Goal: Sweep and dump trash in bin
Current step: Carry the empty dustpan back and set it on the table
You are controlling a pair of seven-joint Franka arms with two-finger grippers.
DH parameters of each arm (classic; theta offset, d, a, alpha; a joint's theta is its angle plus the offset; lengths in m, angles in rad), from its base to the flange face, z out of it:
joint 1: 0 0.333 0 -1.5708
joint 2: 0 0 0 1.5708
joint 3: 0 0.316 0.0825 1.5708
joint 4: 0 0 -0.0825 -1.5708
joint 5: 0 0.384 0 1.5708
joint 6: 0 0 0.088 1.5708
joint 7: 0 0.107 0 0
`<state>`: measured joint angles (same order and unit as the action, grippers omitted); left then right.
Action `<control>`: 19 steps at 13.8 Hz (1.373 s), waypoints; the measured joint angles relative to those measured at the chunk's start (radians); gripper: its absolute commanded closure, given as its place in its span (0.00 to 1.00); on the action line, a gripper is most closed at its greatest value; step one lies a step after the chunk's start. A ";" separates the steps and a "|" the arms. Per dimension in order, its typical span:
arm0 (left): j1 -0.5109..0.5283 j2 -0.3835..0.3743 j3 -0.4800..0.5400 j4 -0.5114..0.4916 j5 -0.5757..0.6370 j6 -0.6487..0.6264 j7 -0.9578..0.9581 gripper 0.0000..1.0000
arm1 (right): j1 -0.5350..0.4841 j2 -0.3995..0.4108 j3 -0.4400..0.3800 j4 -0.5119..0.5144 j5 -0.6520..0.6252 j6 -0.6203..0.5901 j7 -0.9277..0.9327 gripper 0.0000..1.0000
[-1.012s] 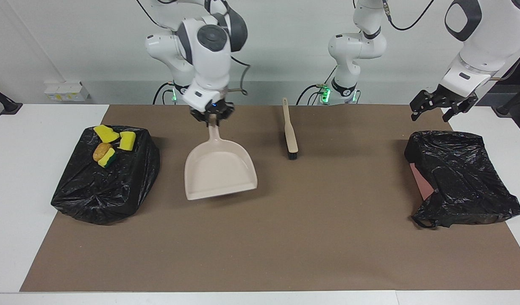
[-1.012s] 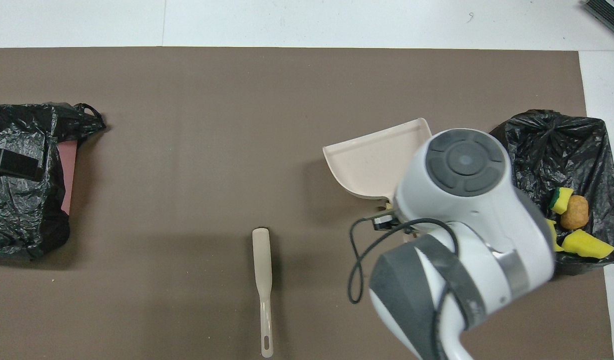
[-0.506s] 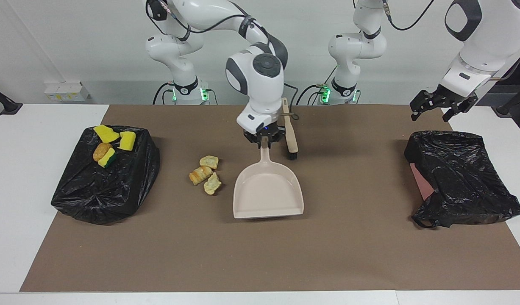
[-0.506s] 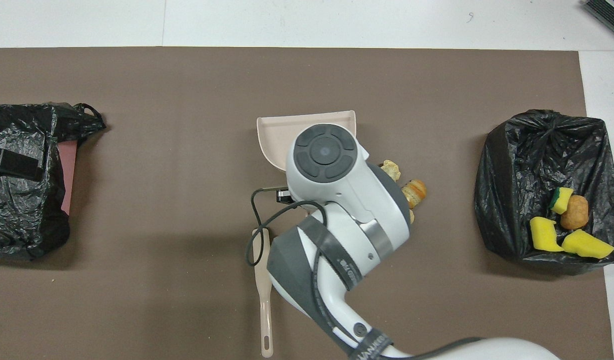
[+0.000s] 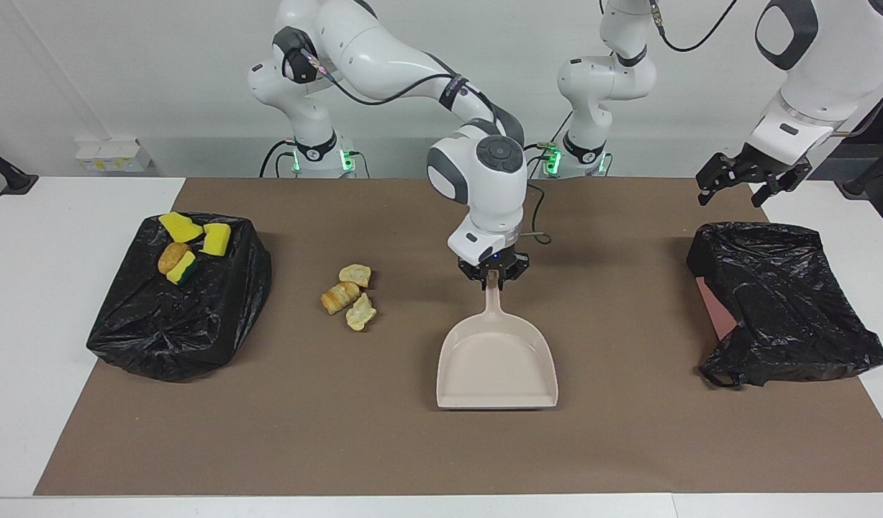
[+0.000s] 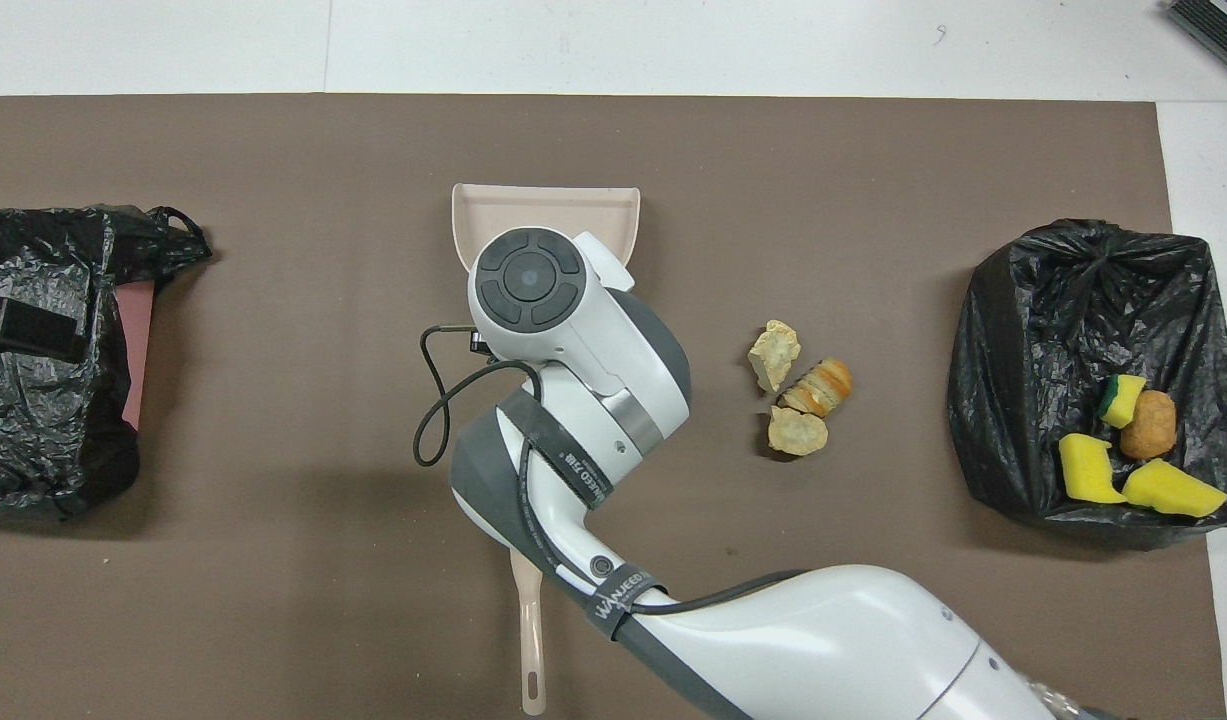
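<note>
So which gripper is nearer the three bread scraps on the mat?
Right. The right gripper holds the dustpan handle beside the scraps, toward the left arm's end. The left gripper waits, open, over the black bag at the table's end.

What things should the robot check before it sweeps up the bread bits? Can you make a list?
1. Right gripper shut on the dustpan handle: ok.
2. Dustpan empty: ok.
3. Three loose trash pieces on the mat, beside the dustpan toward the right arm's end: ok.
4. Brush in a gripper: not ok, it lies on the mat.
5. Left gripper open and free, over the black bag: ok.
6. Bin already holds sponge scraps: ok.
</note>
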<state>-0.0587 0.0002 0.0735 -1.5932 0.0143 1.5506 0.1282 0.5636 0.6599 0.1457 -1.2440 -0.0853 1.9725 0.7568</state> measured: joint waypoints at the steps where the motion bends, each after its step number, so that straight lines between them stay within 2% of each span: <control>1: 0.000 0.000 0.000 0.000 0.000 0.000 0.000 0.00 | 0.006 0.011 0.000 0.008 -0.021 0.008 0.000 0.84; 3: 0.000 0.000 0.000 0.000 0.000 0.000 0.000 0.00 | 0.015 0.022 0.001 0.008 -0.039 0.030 0.000 0.66; 4: 0.000 0.000 0.000 0.000 0.000 0.000 0.000 0.00 | 0.018 0.026 0.001 0.008 -0.042 0.035 0.000 0.37; 5: 0.000 0.000 0.000 0.000 0.000 0.000 0.000 0.00 | 0.019 0.029 0.001 0.008 -0.047 0.035 0.000 0.00; 8: 0.000 0.000 0.000 0.000 0.000 0.000 0.000 0.00 | 0.019 0.014 0.001 0.011 -0.052 0.032 0.000 0.00; 11: 0.000 0.000 0.000 0.000 0.000 0.000 0.000 0.00 | 0.021 -0.066 0.019 -0.044 -0.051 -0.004 0.000 0.00; 16: 0.000 0.000 0.000 0.000 0.000 0.000 0.000 0.00 | 0.037 -0.316 0.060 -0.354 0.018 -0.011 0.000 0.00; 19: 0.000 0.000 0.000 0.000 0.000 0.000 0.000 0.00 | 0.075 -0.433 0.084 -0.559 0.074 0.061 0.000 0.00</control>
<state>-0.0587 0.0002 0.0735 -1.5933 0.0143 1.5506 0.1280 0.6388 0.2269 0.2293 -1.8031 -0.0109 2.0331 0.7569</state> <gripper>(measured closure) 0.000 0.000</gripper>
